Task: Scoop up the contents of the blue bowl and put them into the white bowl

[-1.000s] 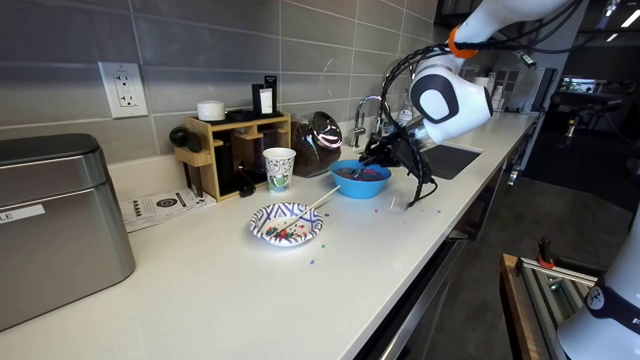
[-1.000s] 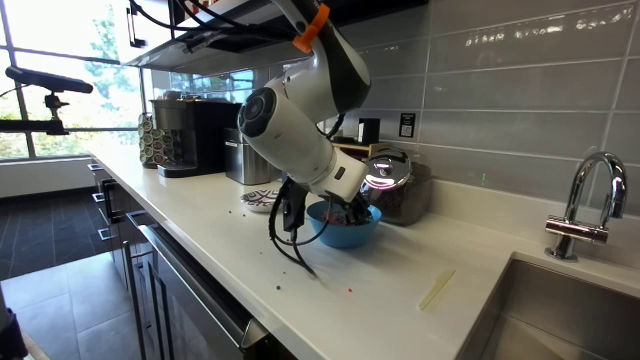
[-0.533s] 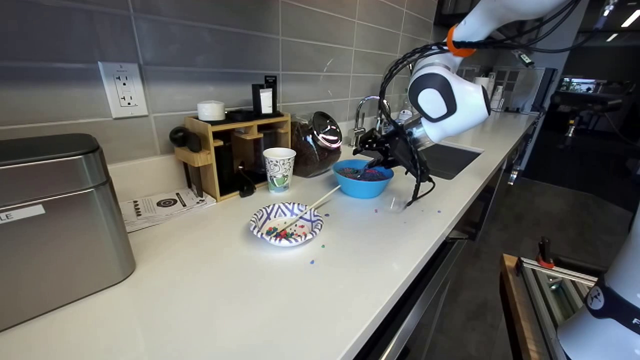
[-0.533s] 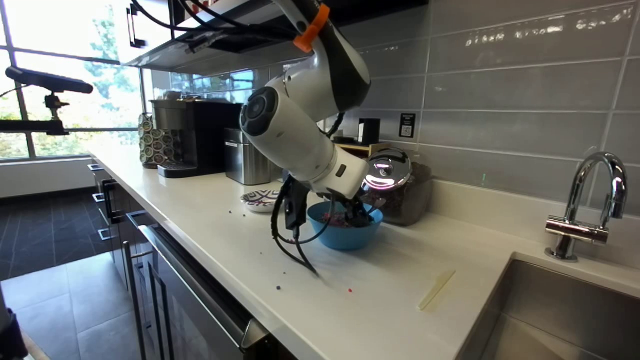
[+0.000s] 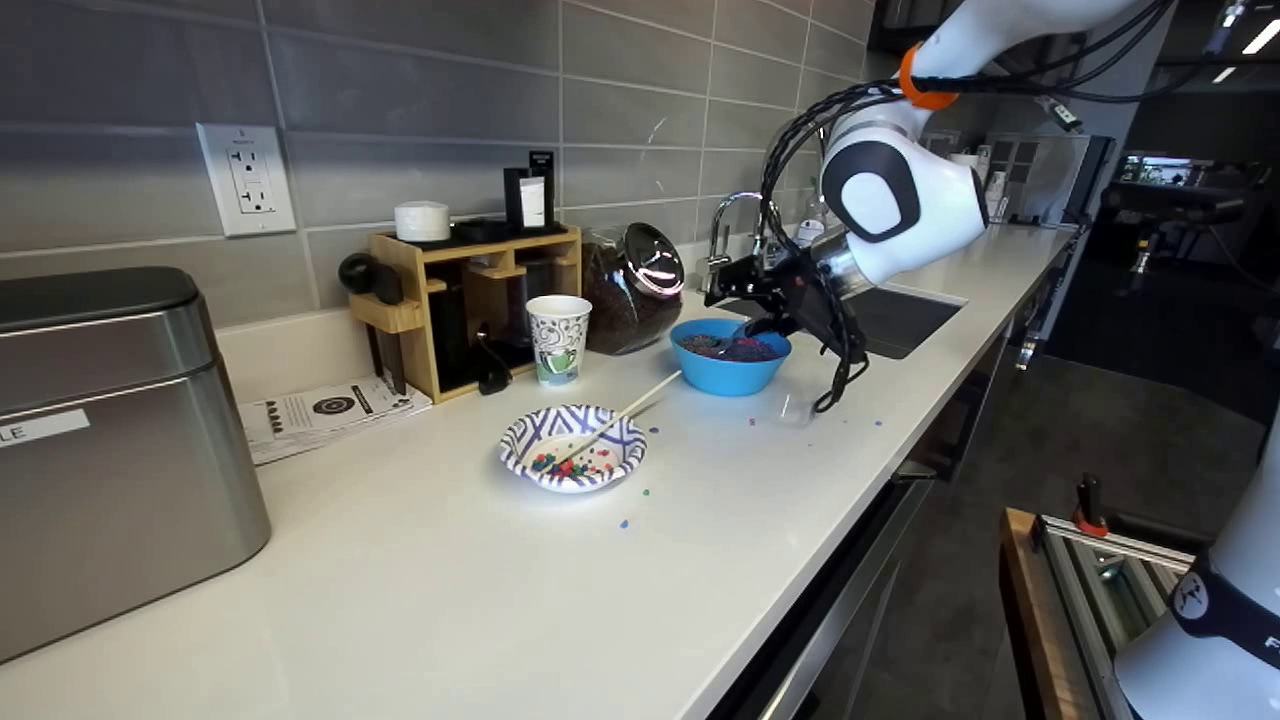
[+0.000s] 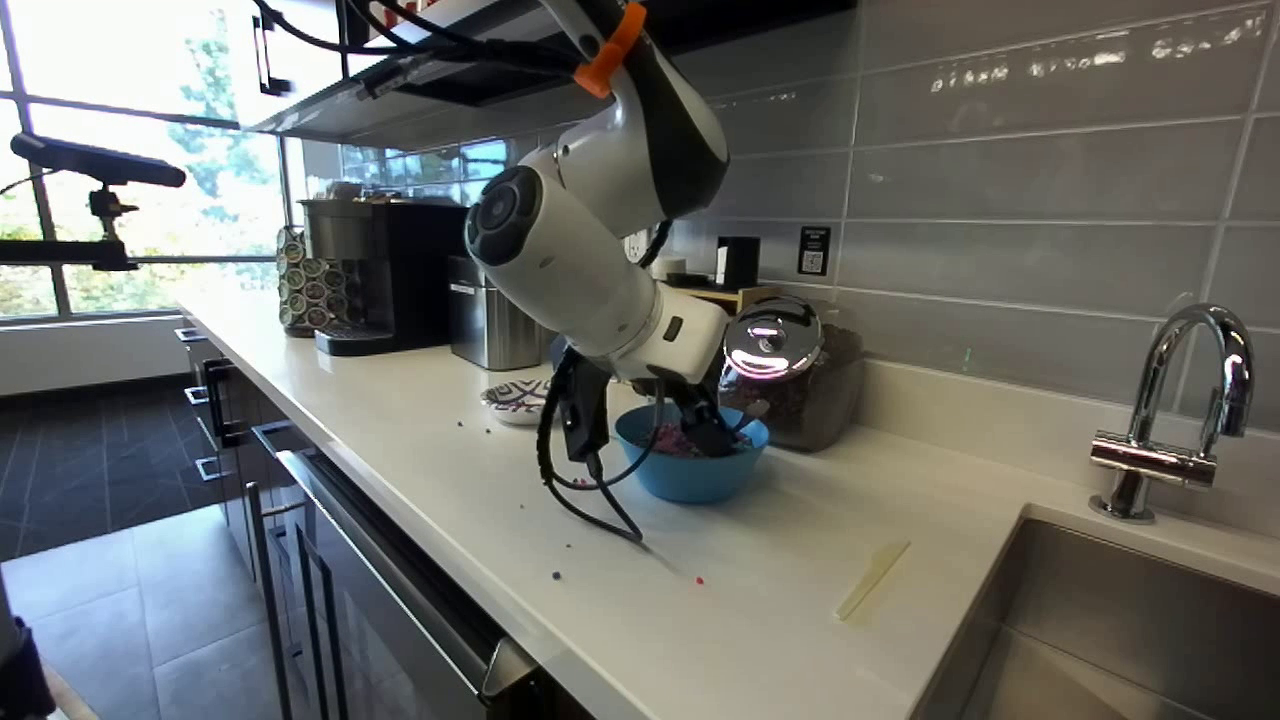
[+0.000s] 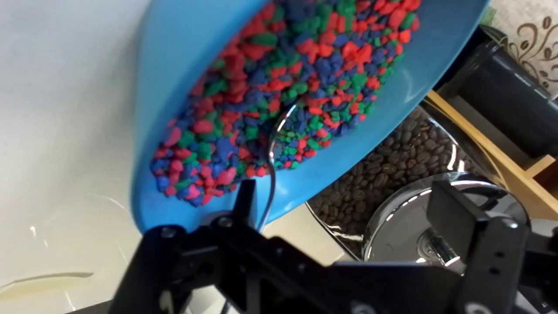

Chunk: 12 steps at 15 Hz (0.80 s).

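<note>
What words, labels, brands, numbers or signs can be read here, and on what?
"LE", cut off by the picture's edge: label on the steel bin.
"F", also cut off: dark band on a white robot part.
Too small to read: black wall sign, printed papers, markings on the wall outlet.

The round blue bowl (image 5: 728,378) holds red, green and blue bits (image 7: 322,65), with 1 silvery spoon (image 7: 271,163) leaning in. In an exterior view, the shallow white patterned bowl (image 5: 535,431) sits front left of it; white paper cup (image 5: 558,342), left; clear round jar (image 5: 622,308), behind left.
</note>
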Available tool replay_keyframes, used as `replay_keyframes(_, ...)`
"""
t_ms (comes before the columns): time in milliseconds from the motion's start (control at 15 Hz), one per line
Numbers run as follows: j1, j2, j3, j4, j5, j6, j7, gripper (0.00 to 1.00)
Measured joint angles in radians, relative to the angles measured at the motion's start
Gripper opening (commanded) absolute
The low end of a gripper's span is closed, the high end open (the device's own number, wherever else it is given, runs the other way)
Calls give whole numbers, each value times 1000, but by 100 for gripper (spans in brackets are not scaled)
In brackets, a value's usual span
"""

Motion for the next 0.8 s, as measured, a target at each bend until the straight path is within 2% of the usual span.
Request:
replay_keyframes(333, 4, -62, 11, -38, 0, 80, -82, 100)
replay_keyframes(800, 32, -209, 62, -102, 0, 224, -110, 100)
